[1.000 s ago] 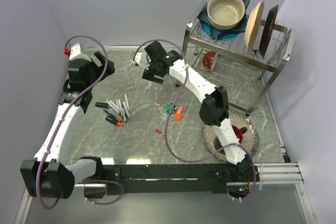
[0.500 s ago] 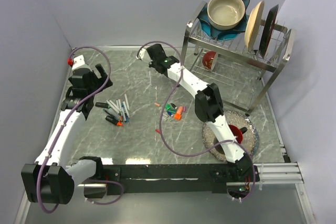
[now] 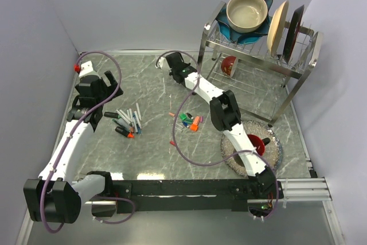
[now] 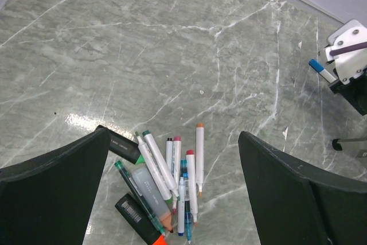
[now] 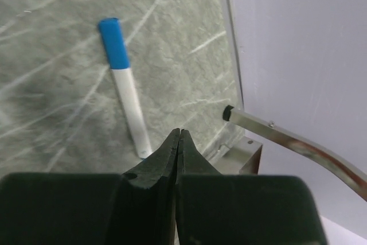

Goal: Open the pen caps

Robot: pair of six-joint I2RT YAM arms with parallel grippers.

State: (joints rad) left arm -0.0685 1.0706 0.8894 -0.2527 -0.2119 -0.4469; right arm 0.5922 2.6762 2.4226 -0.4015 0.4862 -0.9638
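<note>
The right gripper [image 5: 178, 142], jaws pressed together on nothing, sits just beside a white marker [image 5: 131, 107] with its blue cap [image 5: 113, 43] on near the back wall [image 5: 298, 44], while the left gripper [image 4: 173, 136] gapes wide above the marker pile [image 4: 166, 182], loose pen caps [image 3: 189, 121] lying mid-table.

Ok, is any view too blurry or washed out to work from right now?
Right wrist: soft throughout; the blue-capped marker has fuzzy edges, and the shut right hand is a dark, unfocused mass across the bottom. Left wrist: sharp on the marker pile, with one small glare patch on the table beside it. Top external: evenly lit, except for two washed-out glare patches at the near table edge.
</note>
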